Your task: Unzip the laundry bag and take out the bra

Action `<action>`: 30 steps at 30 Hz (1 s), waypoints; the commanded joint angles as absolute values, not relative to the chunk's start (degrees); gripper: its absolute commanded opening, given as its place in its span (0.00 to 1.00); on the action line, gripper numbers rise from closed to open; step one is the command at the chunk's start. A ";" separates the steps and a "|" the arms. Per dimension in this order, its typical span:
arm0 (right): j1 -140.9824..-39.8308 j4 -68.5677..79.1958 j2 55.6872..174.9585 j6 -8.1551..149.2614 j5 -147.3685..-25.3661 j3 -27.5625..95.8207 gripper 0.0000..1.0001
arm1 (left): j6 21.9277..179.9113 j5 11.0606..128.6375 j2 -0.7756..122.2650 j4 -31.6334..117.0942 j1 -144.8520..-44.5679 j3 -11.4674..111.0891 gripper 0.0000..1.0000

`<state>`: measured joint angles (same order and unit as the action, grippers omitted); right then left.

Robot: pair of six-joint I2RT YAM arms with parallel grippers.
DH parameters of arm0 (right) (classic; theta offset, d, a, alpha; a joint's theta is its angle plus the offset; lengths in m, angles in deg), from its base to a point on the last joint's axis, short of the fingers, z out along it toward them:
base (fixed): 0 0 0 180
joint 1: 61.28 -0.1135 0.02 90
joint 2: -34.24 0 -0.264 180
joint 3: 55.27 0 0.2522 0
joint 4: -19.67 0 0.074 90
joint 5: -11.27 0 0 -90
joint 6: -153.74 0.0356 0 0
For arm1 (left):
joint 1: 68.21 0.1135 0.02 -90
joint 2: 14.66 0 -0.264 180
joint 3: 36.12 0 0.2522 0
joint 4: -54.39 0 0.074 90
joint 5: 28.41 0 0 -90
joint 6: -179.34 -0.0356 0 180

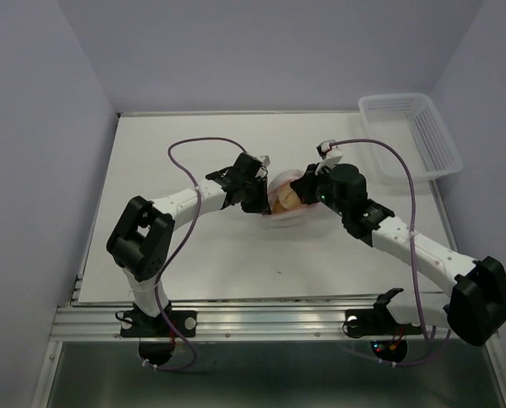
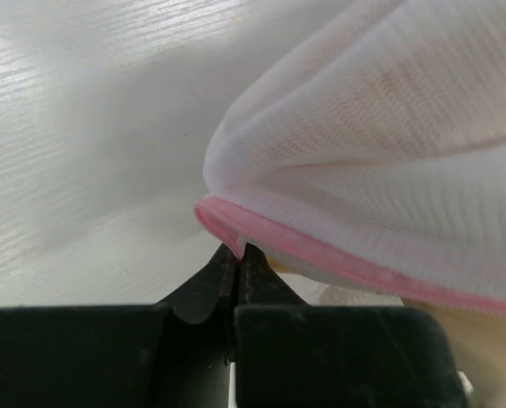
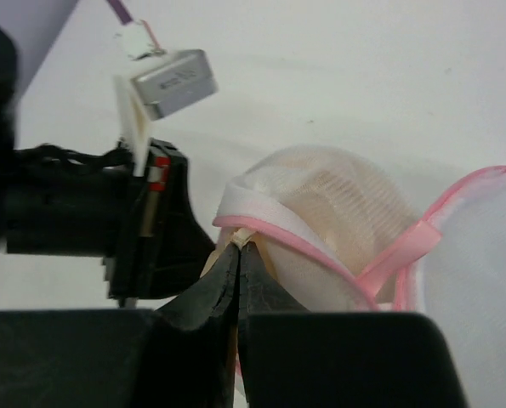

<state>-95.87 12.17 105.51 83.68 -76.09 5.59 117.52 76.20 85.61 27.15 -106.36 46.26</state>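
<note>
The top camera showed the laundry bag (image 1: 293,214) mid-table (image 1: 193,263) between the 2 arms, the peach bra (image 1: 284,202) showing in its opening. A white lattice basket (image 1: 410,132) sat well apart at the far right. Only the left wrist view showed the left gripper (image 2: 238,253) clamped on the bag's pink piping (image 2: 321,255). Only the right wrist view showed the right gripper (image 3: 239,248) pinched together on a sliver of peach fabric under the rim, and the bag's flap (image 3: 482,280) lying open.
</note>
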 commanded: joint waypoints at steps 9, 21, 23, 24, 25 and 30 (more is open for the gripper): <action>-94.25 21.38 95.33 85.08 -97.79 9.38 0.01 | 118.34 76.79 89.40 28.76 -105.83 49.19 0.09; -84.49 32.70 89.00 96.34 -110.88 9.74 0.01 | 119.13 78.90 93.53 32.80 -103.81 47.95 0.10; -83.16 43.04 89.70 101.51 -112.29 9.04 0.01 | 119.57 79.08 94.41 33.60 -103.89 48.22 0.11; -83.16 47.09 90.48 103.88 -113.52 8.60 0.01 | 119.84 80.38 95.02 33.60 -103.81 49.61 0.11; -83.16 49.65 93.54 107.47 -117.27 9.03 0.01 | 119.84 81.44 96.07 33.60 -103.81 50.49 0.11; -83.16 52.85 101.21 106.56 -121.63 12.63 0.01 | 120.63 82.68 94.86 35.09 -103.89 53.66 0.11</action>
<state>-83.26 41.79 98.12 104.18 -116.77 8.58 120.41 81.79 97.37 33.75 -104.09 49.56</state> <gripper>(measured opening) 0.022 0.117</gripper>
